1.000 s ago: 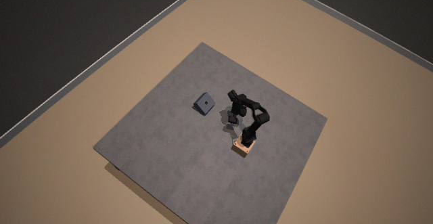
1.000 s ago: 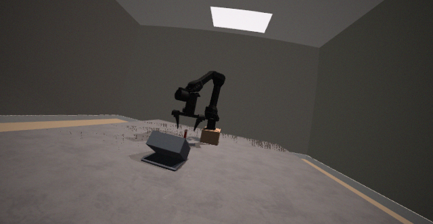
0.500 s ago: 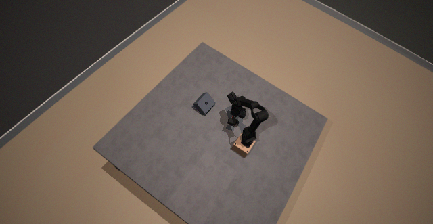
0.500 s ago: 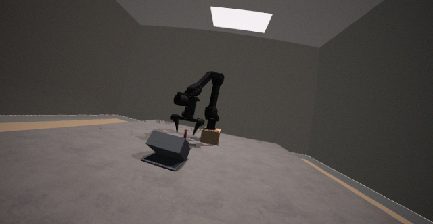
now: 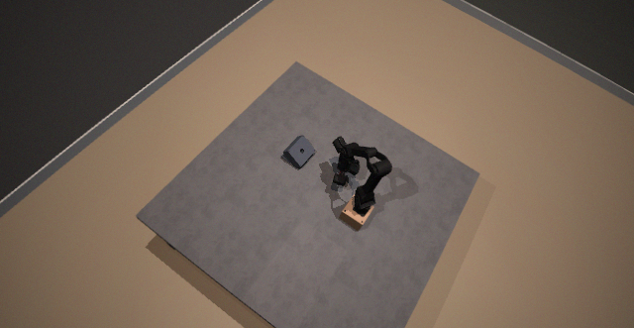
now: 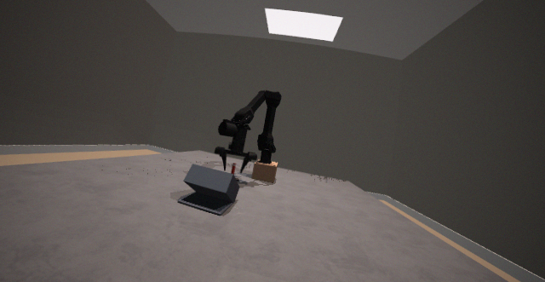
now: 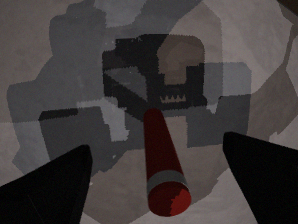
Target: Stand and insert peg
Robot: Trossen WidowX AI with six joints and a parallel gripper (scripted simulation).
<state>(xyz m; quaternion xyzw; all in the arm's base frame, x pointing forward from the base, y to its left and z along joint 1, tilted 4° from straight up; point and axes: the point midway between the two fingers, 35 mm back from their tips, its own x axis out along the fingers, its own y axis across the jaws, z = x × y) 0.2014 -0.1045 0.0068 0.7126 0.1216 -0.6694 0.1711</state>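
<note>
The red peg stands upright on the table, its end with the white band on top. Its lower end is hidden from the exterior view by the sloped panel. My gripper is open and points down, one finger on each side of the peg, with a gap on both sides in the wrist view. In the top view the arm largely hides the peg. The panel's face shows one empty dark hole; the exterior camera sees the panel from behind.
The grey table carries the arm's wooden base block, close to the peg. The panel stands apart from the gripper, on the far side of the peg from the base. Arm shadows lie around the peg.
</note>
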